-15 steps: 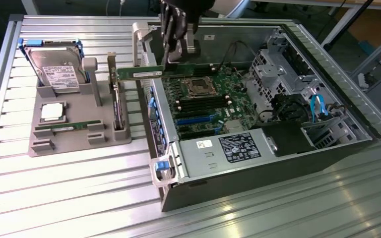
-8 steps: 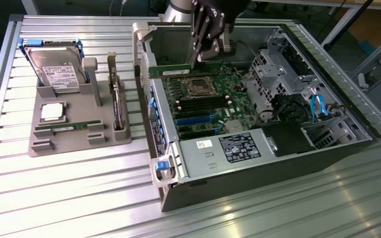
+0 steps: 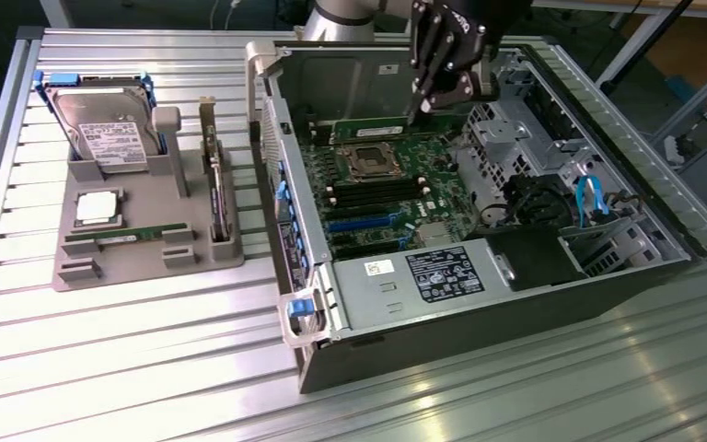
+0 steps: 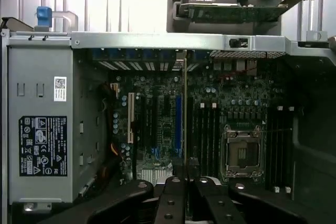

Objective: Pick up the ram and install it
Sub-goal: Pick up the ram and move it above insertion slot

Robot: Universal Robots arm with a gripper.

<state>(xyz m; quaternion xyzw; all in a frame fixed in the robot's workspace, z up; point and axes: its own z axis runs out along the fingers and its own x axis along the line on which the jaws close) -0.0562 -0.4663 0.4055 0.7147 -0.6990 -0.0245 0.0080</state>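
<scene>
My gripper (image 3: 431, 109): nearly closed, pinching the ram (image 3: 372, 121) on edge | place: upper middle of the exterior view, above the motherboard (image 3: 385, 221) | care: I'd line it parallel over a memory slot (image 3: 360, 195) beside the processor socket (image 3: 366, 161), then press down evenly.

I am counting two ram sticks: the ram (image 3: 372, 121) that I am pinching in my one gripper (image 3: 434, 105), and a second stick (image 3: 126, 235) lying in the grey holder (image 3: 144, 267), at nine o'clock from the computer case (image 3: 477, 331) in the exterior view. The holder is also carrying one hard drive (image 3: 108, 129), one square silver processor (image 3: 97, 208) and one expansion card (image 3: 214, 189). Inside the single case I am seeing one motherboard (image 3: 378, 198), one processor socket (image 3: 366, 162) and one labelled power supply (image 3: 446, 273).
</scene>
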